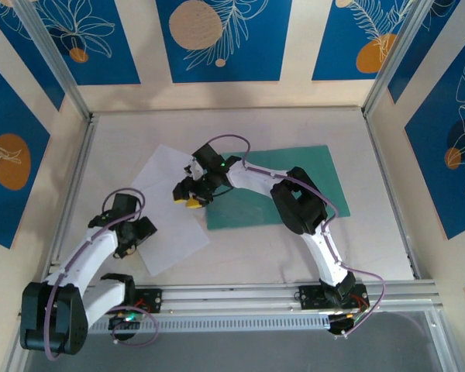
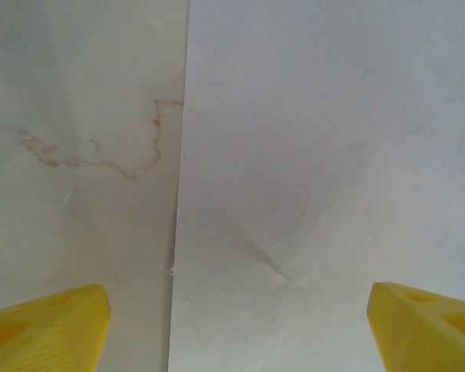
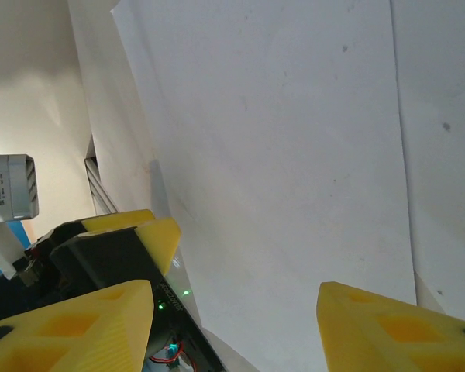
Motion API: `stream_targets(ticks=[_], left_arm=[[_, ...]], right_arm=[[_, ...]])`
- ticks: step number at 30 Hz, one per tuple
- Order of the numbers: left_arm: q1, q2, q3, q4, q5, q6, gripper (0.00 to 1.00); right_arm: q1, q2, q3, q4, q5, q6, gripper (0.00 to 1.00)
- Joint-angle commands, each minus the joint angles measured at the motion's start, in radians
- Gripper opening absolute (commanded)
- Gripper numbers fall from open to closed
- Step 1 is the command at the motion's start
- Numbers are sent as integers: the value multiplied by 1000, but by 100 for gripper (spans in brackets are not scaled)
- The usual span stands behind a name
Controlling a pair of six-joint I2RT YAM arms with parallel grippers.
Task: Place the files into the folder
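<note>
The folder (image 1: 314,167) lies flat at centre right of the top view, partly covered by the right arm. Whether it is opened out cannot be told. The paper sheets (image 1: 170,225) are spread at centre left, overlapped and skewed, their right corner near the folder's left edge. None is inside it yet.

The left gripper (image 1: 132,236) is set low over the sheets' left side. In the left wrist view the gripper (image 2: 232,325) is held wide, empty, with one yellow tip over bare table (image 2: 77,93) and the other over paper (image 2: 325,155). The edge is straddled, probably so that it can be pinched or lifted.

The right gripper (image 1: 190,200) is placed at the sheets' right corner beside the folder. In the right wrist view the gripper (image 3: 232,325) is seen parted about halfway with nothing between the tips, and paper (image 3: 279,155) lies below with a second sheet's edge at right. This placement is judged as bracing or guiding the stack toward the folder. The task is judged early, with no sheet gripped.
</note>
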Motion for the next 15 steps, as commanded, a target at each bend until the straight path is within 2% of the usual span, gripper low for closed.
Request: stream_targets(ticks=[1, 6, 9, 15], left_arm=[[32, -8, -23, 31, 71, 26, 79], [67, -13, -34, 50, 127, 58, 73], [86, -13, -45, 105, 216, 87, 68], [96, -10, -42, 107, 232, 106, 67]], right_arm=[[11, 11, 24, -29, 6, 2, 59], [15, 15, 14, -42, 16, 0, 57], [18, 19, 10, -57, 26, -4, 57], [19, 25, -5, -55, 32, -6, 57]])
